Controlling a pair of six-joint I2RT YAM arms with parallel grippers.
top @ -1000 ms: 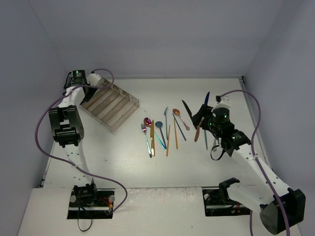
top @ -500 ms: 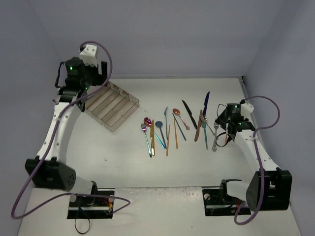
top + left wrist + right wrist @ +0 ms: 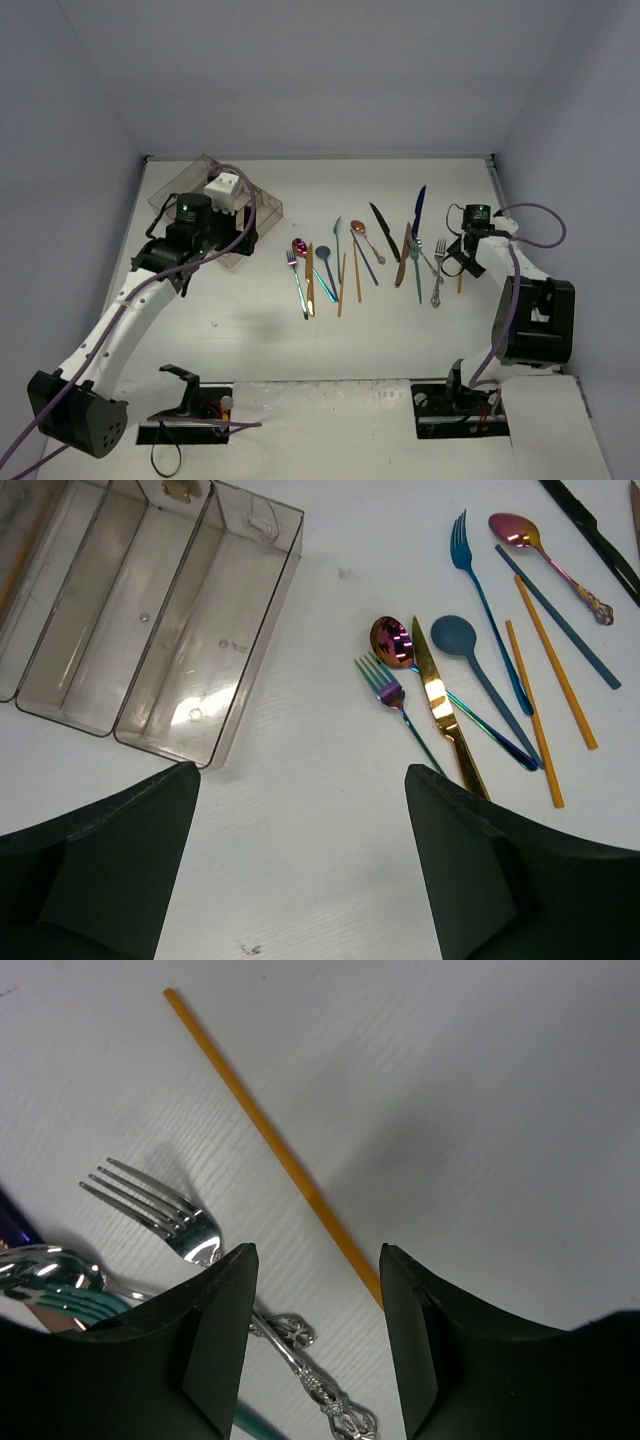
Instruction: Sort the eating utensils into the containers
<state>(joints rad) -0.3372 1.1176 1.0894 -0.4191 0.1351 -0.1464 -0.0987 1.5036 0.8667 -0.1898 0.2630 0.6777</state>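
The eating utensils lie in a loose row mid-table (image 3: 340, 265). The left wrist view shows an iridescent spoon (image 3: 393, 642), a gold knife (image 3: 440, 705), a blue spoon (image 3: 460, 638) and orange chopsticks (image 3: 535, 715). The clear container tray (image 3: 268, 208) stands at the back left, and an orange chopstick lies in its leftmost compartment. My left gripper (image 3: 300, 770) hovers open and holds nothing, just off the tray's near corner. My right gripper (image 3: 310, 1255) is open low over the row's right end. An orange chopstick (image 3: 270, 1140) runs between its fingers, beside a silver fork (image 3: 170, 1220).
An ornate silver handle (image 3: 320, 1380) lies under the right gripper's left finger (image 3: 215, 1330). Black and blue knives (image 3: 400, 225) lie further back in the row. Grey walls close in the table on three sides. The left arm (image 3: 130, 310) covers part of the tray.
The left arm swung forward from behind the tray to its near right corner and opened wider. The right arm shifted right to the row's end and its jaws narrowed.
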